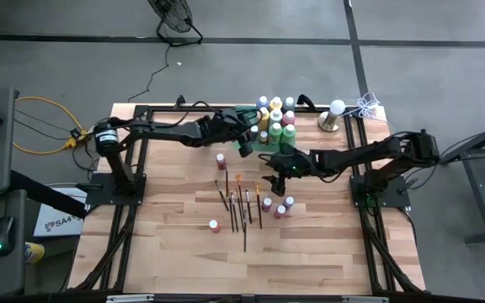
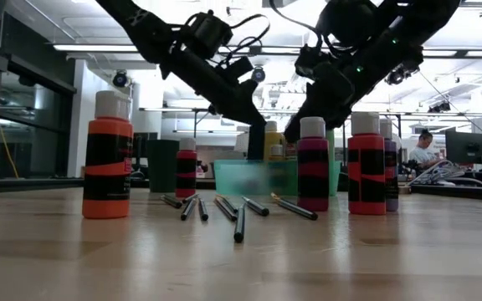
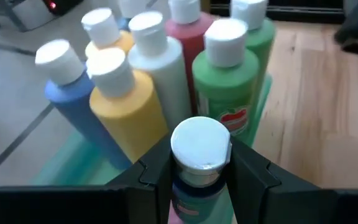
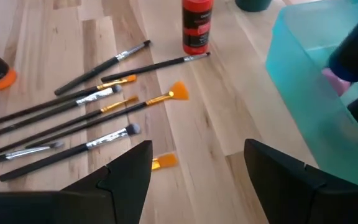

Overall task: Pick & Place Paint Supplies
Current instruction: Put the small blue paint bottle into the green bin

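Lowering white-capped paint bottle (image 3: 199,149), clamped in left hand (image 3: 199,177), over translucent green tray (image 1: 251,114) beside upright bottles; release only once seated. Right hand (image 4: 197,165) spread apart above dark-handled paintbrushes (image 4: 73,121) on tabletop (image 1: 327,244).

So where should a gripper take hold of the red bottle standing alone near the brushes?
Grip the red bottle around its body below the cap, coming down from above: it stands upright with open table on most sides; a brush tip lies at its base.
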Tool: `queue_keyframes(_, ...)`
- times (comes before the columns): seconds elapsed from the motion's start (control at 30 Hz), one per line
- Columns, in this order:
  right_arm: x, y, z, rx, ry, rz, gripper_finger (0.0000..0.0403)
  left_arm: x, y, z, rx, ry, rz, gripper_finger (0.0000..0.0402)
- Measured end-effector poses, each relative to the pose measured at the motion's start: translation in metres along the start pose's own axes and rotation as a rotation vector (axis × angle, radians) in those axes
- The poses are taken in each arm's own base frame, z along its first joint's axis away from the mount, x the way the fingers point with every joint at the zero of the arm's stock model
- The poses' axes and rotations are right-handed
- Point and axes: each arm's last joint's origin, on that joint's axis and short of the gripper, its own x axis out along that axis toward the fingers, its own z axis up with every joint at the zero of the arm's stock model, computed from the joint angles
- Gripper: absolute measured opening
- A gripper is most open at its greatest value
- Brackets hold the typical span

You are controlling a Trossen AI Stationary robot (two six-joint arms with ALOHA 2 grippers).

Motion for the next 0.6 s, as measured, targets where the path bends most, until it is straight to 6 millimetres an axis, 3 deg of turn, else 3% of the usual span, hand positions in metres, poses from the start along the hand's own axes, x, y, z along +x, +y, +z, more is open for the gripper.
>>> queue_keyframes(0.6,-0.001,-0.001,-0.005,-0.003,0.05,-0.018,0.0247,0.025,-0.006,-0.025,-0.053,0.053,-0.016,0.011)
